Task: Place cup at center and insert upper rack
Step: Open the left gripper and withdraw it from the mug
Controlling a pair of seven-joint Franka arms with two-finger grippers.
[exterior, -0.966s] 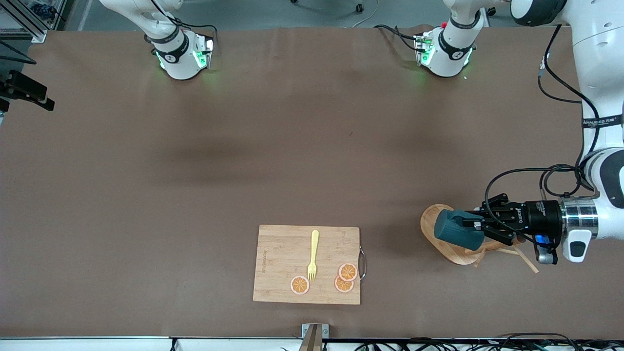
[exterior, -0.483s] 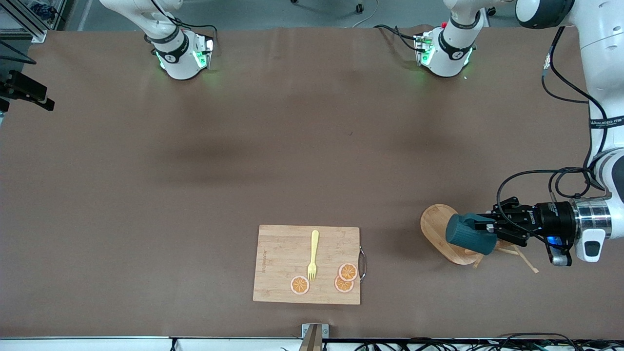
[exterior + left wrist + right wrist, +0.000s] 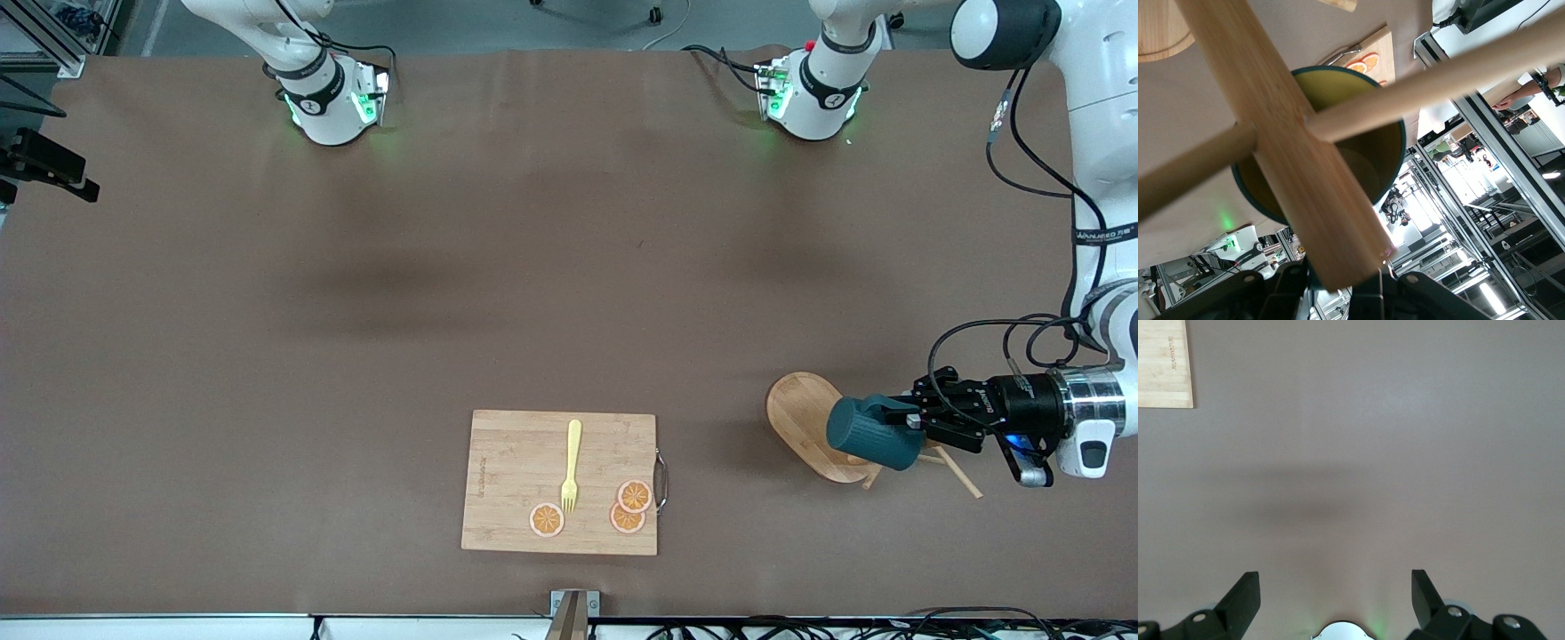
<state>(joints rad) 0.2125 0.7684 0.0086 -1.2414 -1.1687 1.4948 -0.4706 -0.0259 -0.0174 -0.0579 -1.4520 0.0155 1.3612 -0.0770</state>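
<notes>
The brown tabletop [image 3: 356,311] fills the front view; the left arm [image 3: 1098,178] comes down the right edge of that frame and bends inward at lower right, while the right arm waits at upper left with only its black fingers showing. A bamboo cutting board [image 3: 560,482] lies at lower centre, bearing a yellow fork [image 3: 570,464] and three orange slices [image 3: 628,507]. At lower right stands the upper rack [image 3: 805,425], its oval base flat on the tabletop, thin pegs [image 3: 958,473] showing beside the left pincer. The left pincer [image 3: 911,423] is clamped on the cup [image 3: 871,432], held on its side in the air over the rack; in the left wrist view the cup's yellow inside [image 3: 1358,143] shows behind the rack's post [image 3: 1281,143], with pegs [image 3: 1431,80] crossing the rim. In the right wrist view the right pincer [image 3: 1335,593] hangs over bare tabletop, its fingers [image 3: 1245,595] spread wide apart and holding nothing; a board corner shows at upper left.
</notes>
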